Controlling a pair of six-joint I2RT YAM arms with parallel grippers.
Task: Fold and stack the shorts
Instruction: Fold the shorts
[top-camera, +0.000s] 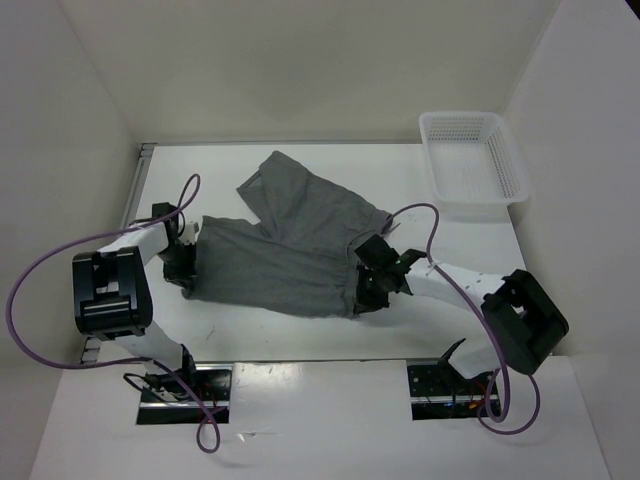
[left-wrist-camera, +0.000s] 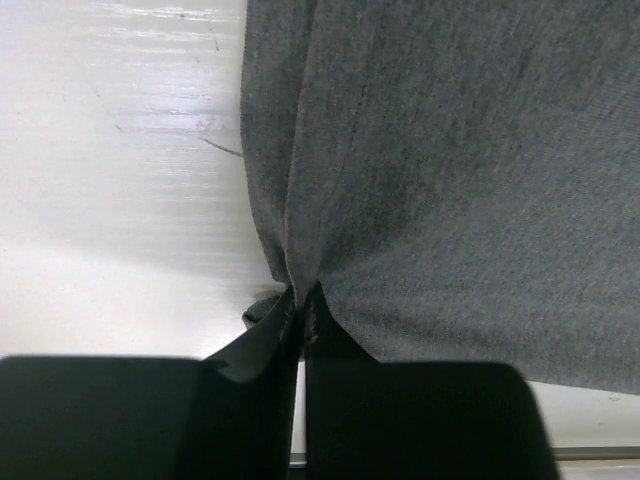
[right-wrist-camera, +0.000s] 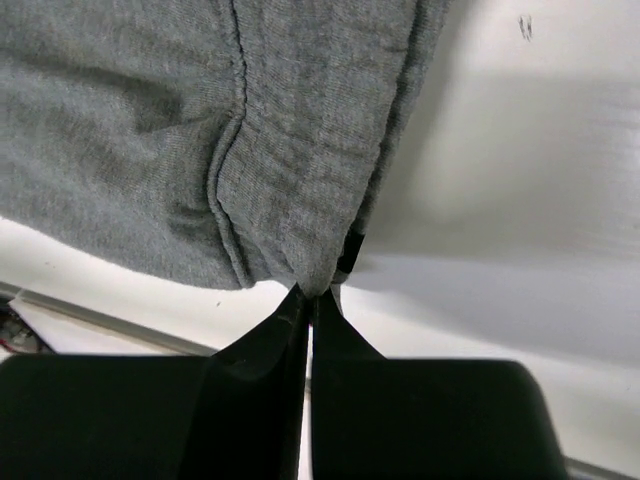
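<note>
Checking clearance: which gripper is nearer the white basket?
The right gripper, shut on the shorts' edge toward the basket; the left gripper pinches the opposite edge, farther off.

Both arms reach forward, low; left gripper (left-wrist-camera: 300, 300) and right gripper (right-wrist-camera: 312, 295) each pinch the shorts (top-camera: 290, 250), fingers (right-wrist-camera: 270, 335) apparently pressed together

Nothing you can read on any surface, small black tab (right-wrist-camera: 349, 254) at the hem of the shorts (right-wrist-camera: 200, 120), perhaps a label, illegible.
</note>
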